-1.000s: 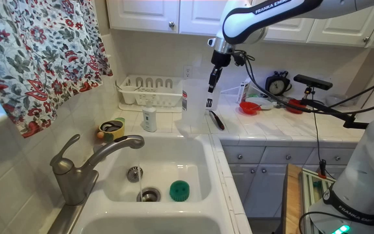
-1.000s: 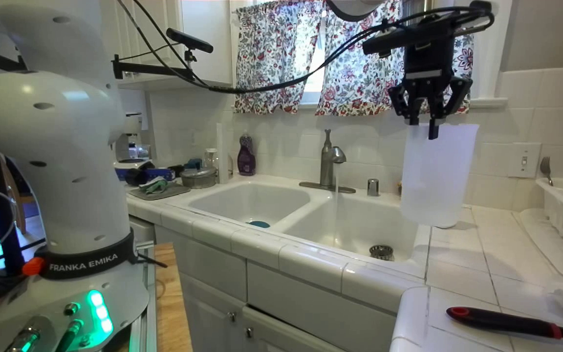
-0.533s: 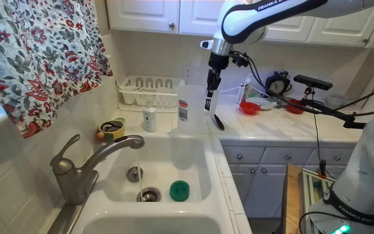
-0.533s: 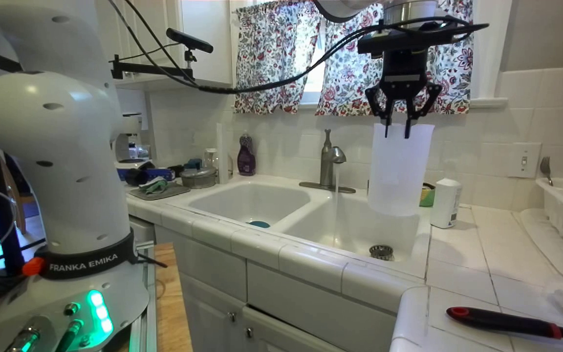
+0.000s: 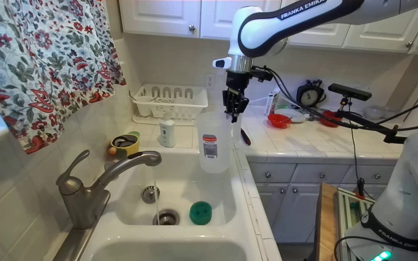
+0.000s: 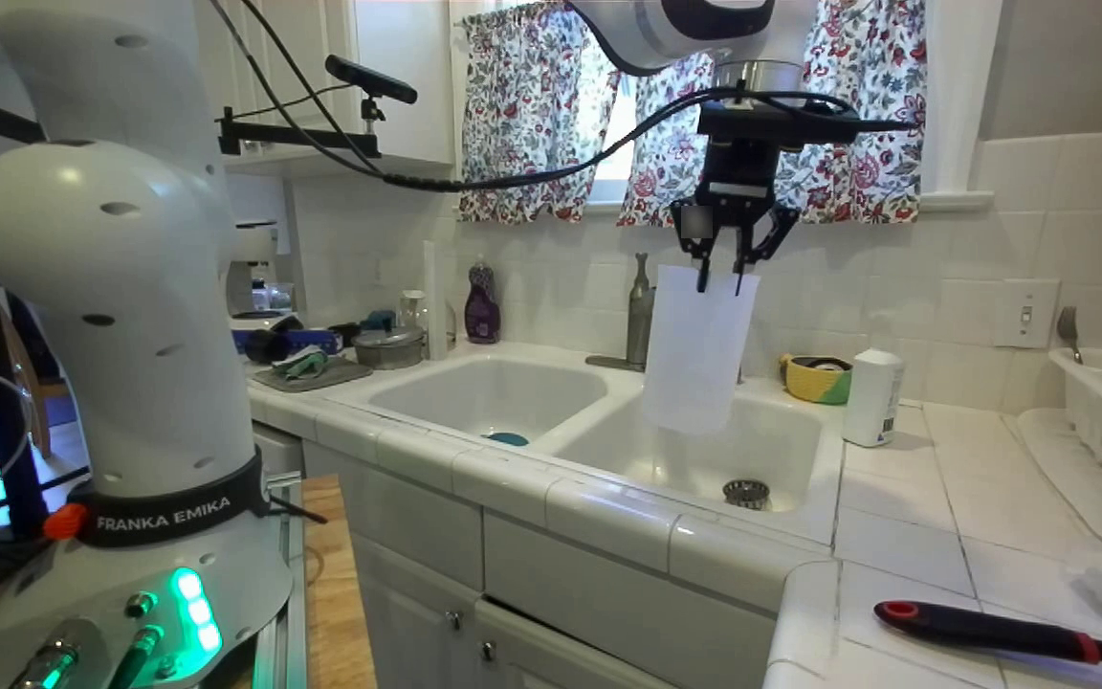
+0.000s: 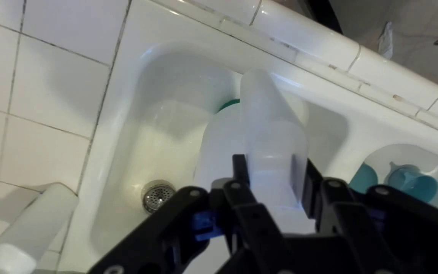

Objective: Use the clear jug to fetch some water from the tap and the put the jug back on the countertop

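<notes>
The clear jug [image 5: 210, 127] hangs in the air over the near-rack end of the sink basin, slightly tilted. It shows as a milky cylinder in an exterior view [image 6: 694, 373] and in the wrist view [image 7: 221, 148]. My gripper [image 7: 276, 163] is shut on the jug's handle [image 7: 262, 95], one finger on each side; it also shows in both exterior views [image 5: 232, 117] [image 6: 721, 284]. The tap [image 5: 80, 203] is running; a thin water stream [image 5: 156, 195] falls into the sink. The jug is beside the stream, apart from it. The jug partly hides the tap [image 6: 639, 325] in an exterior view. The white countertop [image 5: 267, 141] edges the sink.
A white bottle [image 5: 167, 132] and a yellow bowl [image 5: 131, 146] stand behind the sink. A white dish rack [image 5: 172, 110] is at the back. A green round item [image 5: 200, 212] lies in the sink. A black-red handled utensil [image 6: 981, 632] lies on the countertop.
The gripper has carried the jug from above the countertop to over the sink, nearer the tap and lower. The jug has turned so its label faces an exterior view. The water keeps running.
</notes>
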`<state>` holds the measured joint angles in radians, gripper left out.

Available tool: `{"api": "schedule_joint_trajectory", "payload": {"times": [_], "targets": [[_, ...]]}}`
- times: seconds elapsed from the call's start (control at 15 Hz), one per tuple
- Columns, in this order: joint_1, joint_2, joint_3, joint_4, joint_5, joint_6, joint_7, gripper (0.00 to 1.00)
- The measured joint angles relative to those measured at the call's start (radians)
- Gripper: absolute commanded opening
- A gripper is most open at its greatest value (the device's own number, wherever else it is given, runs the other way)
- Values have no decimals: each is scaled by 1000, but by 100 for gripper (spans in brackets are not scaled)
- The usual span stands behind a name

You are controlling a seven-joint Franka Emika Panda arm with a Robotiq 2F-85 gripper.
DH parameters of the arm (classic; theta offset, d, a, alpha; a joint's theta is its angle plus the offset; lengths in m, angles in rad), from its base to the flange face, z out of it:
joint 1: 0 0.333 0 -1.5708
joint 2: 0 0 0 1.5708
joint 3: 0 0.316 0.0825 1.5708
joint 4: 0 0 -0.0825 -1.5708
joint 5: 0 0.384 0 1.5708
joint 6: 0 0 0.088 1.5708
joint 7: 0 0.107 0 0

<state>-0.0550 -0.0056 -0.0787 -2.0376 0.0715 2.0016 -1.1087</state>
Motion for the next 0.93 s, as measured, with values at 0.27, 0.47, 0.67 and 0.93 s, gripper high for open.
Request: {"api": "schedule_joint_trajectory", "payload": {"times": [0.27, 0.47, 0.67, 0.93], "targets": [[21, 74, 36, 20, -56, 5, 9, 9], [26, 143, 54, 50, -118, 32, 50, 9], [36, 205, 69, 88, -169, 47, 103, 9], [59, 259, 99, 134, -197, 64, 180, 9]]}}
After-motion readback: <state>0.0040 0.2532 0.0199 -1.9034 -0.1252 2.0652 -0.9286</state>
